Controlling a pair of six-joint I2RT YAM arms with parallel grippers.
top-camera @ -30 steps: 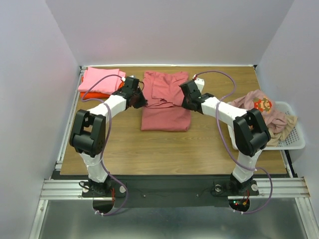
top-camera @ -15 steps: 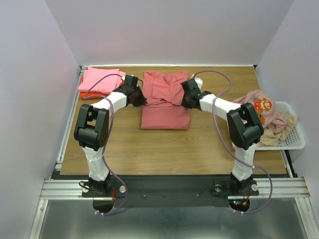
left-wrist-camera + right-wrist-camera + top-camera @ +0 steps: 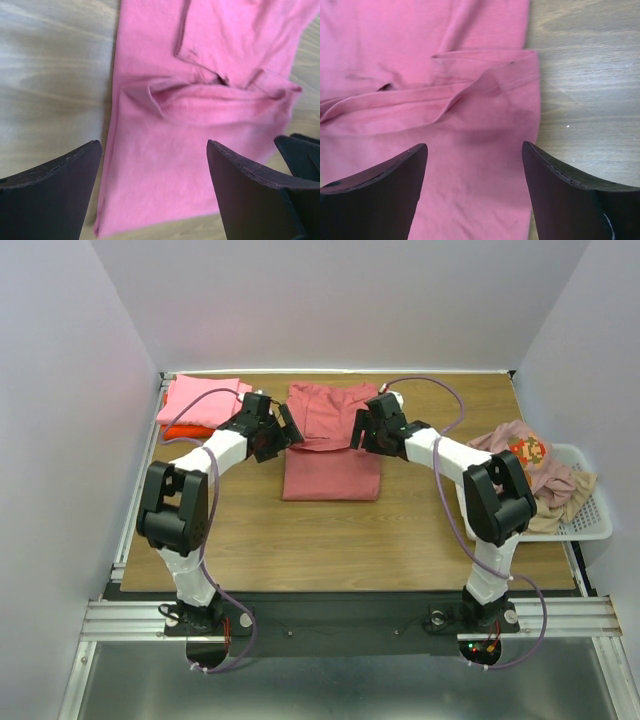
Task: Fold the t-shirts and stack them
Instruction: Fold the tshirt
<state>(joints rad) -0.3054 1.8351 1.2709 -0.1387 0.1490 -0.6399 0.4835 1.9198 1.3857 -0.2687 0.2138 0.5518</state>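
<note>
Bare table point(image 3: 300, 540) in front of rose-red shirt point(image 3: 332, 475), folded stack point(image 3: 203, 400) far left; basket point(image 3: 598, 517) blocking right edge

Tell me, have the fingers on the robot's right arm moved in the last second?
Yes. The right fingers slid a little left, away from the white basket and further over the rose-red shirt, and they have opened.
</note>
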